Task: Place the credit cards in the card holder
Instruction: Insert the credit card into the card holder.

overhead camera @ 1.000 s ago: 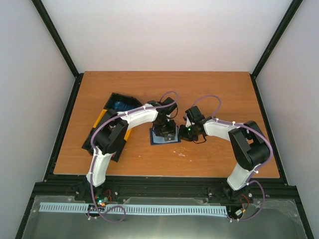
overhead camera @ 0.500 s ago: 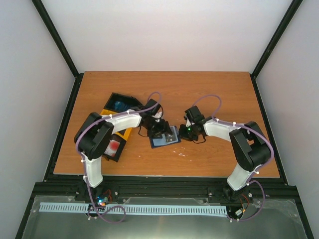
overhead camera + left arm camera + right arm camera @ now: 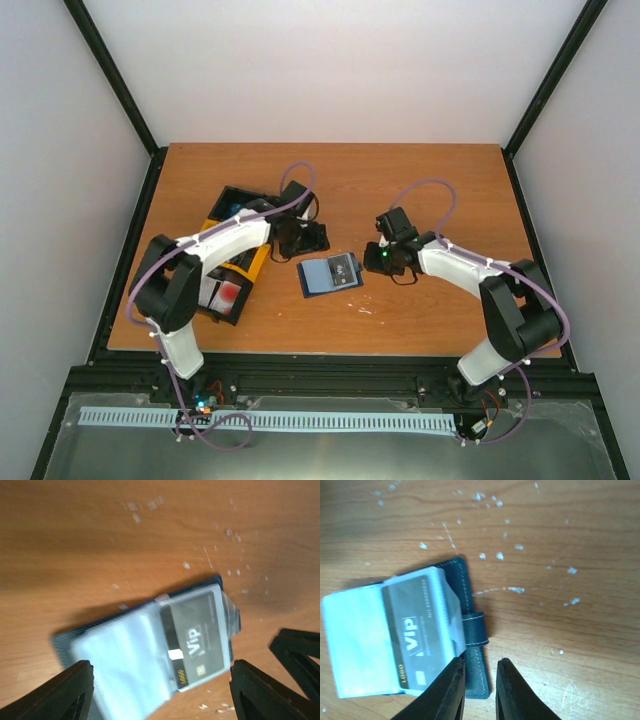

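Card holder [image 3: 330, 274]: lies open mid-worktop, grey card [image 3: 415, 640] tucked in its sleeve.
Left gripper [image 3: 160, 692]: spread wide, empty, free for another card.
Right gripper [image 3: 479, 690]: barely parted, apparently gripping nothing, by the clasp [image 3: 474, 628].

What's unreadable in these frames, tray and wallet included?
- Black-and-yellow three-compartment tray: top view, the left arm covers its middle; cards left can't be counted.
- Dark navy folding card holder: right wrist view, the right gripper hides its lower edge.
- Grey plastic VIP card: how deep it sits in the clear sleeve; left wrist view is blurred.
- Card's small print: too small in every view.
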Robot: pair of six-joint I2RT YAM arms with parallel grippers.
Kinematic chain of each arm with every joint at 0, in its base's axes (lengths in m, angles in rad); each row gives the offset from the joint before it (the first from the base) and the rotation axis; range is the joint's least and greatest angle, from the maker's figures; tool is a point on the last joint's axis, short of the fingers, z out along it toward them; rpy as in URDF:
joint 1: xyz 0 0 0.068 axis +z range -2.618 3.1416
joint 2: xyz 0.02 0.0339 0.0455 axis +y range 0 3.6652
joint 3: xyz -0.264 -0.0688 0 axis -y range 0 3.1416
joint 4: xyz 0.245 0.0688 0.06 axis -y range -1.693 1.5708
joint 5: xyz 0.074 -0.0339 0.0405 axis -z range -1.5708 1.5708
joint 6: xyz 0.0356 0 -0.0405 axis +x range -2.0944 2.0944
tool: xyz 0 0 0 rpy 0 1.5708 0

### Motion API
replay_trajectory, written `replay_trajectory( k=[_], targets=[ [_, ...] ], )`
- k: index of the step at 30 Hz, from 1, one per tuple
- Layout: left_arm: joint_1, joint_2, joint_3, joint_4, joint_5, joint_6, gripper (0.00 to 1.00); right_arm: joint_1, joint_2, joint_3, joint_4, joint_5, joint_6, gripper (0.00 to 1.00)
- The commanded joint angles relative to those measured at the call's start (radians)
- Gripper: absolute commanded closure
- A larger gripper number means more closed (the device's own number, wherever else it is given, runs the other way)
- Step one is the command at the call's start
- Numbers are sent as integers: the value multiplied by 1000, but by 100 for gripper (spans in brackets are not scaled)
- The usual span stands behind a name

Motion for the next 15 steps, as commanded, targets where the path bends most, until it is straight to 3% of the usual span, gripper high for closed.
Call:
replay_trajectory(
  k=[1, 9, 15],
  targets=[
    [44, -86, 53, -135, -273, 111, 24, -4, -62, 29, 10, 40, -56, 80],
    [224, -201, -12, -254, -439, 130, 44, -20, -22, 58, -33, 87, -129, 80],
    [322, -215, -75, -273, -533, 104, 50, -24, 26, 50, -68, 186, -178, 81]
  ],
)
